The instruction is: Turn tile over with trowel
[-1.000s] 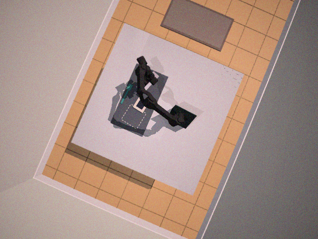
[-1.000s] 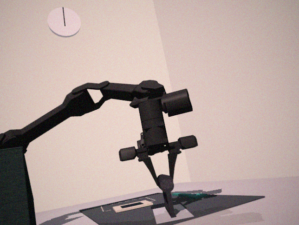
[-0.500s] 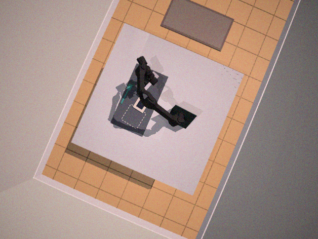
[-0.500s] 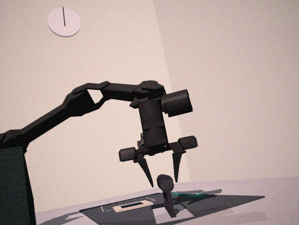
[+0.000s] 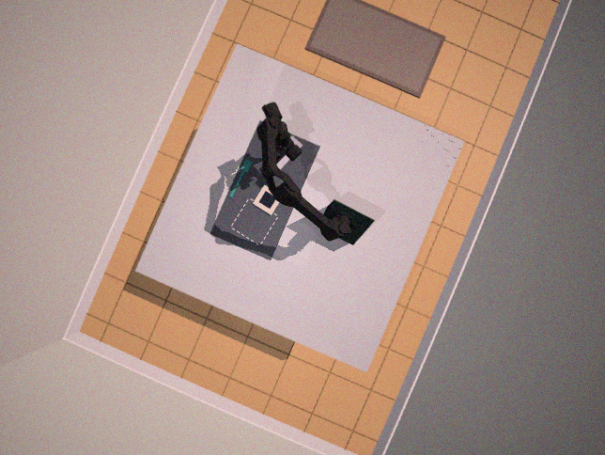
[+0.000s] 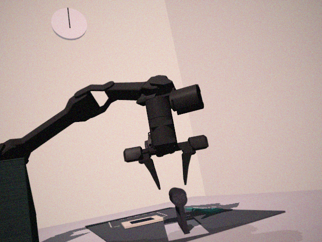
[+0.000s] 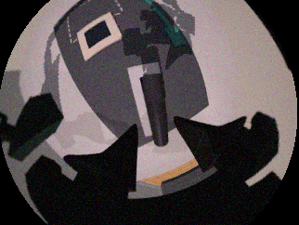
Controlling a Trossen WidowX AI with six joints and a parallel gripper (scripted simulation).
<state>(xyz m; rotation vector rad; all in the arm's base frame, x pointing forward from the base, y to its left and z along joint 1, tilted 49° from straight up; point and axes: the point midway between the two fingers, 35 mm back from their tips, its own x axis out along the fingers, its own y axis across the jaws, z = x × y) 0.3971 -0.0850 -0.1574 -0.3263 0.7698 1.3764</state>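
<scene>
The trowel (image 6: pixel 179 208) stands on the dark mat (image 6: pixel 234 215), resting on its pale blade. In the exterior view its rounded dark handle is nearly end-on, so its long axis runs roughly toward that camera. In the wrist view the handle (image 7: pixel 154 108) is a dark bar running from between the fingertips out toward the far edge of the mat.

A teal object (image 6: pixel 205 208) lies flat on the mat just beyond the trowel; in the top view it sits at the mat's edge (image 5: pixel 240 177).

The tile (image 6: pixel 142 221) lies flat on the mat to the trowel's left in the exterior view, its cream border framing a dark centre that faces up. In the top view it sits at a corner of the dashed outline (image 5: pixel 253 222), partly across the line.

The gripper (image 6: pixel 171 186) hangs directly above the handle, apart from it. Its jaws are spread and released, grasping nothing. The mat rests on the pale surface (image 5: pixel 318 303).
</scene>
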